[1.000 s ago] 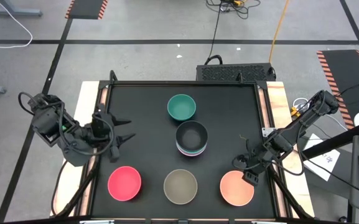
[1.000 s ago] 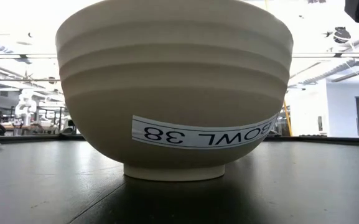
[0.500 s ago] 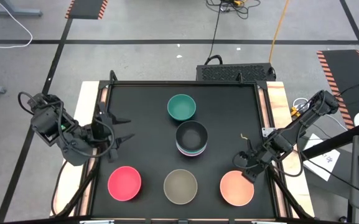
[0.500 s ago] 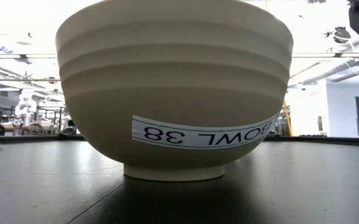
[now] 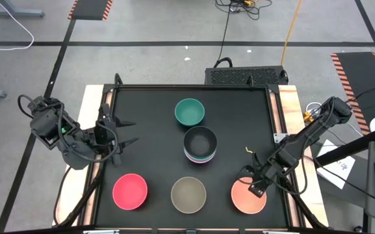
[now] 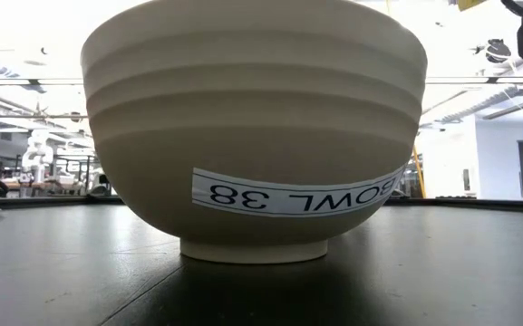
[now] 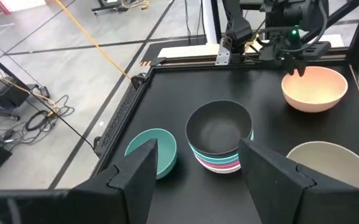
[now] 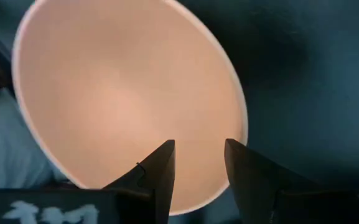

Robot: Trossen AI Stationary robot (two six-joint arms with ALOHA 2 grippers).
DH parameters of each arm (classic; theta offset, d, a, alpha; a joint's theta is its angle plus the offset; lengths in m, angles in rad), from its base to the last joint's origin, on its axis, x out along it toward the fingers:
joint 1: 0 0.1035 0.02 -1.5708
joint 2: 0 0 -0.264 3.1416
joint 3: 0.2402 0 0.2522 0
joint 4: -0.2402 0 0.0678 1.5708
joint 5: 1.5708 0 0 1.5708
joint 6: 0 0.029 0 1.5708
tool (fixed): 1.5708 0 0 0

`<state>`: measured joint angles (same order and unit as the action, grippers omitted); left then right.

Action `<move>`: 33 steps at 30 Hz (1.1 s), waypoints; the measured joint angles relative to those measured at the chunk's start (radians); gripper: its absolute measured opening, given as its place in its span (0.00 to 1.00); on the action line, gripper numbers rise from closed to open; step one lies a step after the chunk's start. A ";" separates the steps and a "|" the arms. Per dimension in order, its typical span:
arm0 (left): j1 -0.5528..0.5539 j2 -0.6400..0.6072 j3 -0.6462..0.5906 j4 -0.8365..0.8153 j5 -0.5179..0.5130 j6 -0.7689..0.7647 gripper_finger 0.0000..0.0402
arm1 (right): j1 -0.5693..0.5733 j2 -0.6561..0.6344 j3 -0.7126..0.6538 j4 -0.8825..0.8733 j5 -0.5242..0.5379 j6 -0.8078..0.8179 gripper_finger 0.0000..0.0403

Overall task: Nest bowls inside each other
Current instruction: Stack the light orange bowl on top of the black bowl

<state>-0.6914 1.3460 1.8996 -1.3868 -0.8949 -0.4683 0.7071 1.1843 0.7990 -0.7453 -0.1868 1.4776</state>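
Presently the right hand (image 5: 257,188), fingers apart, hovers directly over the peach-orange bowl's (image 5: 247,201) near rim, while the open left hand (image 5: 123,132) waits well apart.

Peach-orange bowl (image 8: 123,106) seen from above, right hand (image 8: 198,163) fingers parted over its rim

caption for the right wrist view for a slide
Right hand, fingers open, poised over the peach-orange bowl on the black table.
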 joint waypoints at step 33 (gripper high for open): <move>0.000 0.000 0.000 -0.040 0.040 0.018 0.57 | -0.052 -0.096 0.000 -0.111 -0.025 0.048 0.32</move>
<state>-0.6914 1.3460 1.8996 -1.4265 -0.8554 -0.4508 0.6552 1.0881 0.7990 -0.8560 -0.2121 1.5259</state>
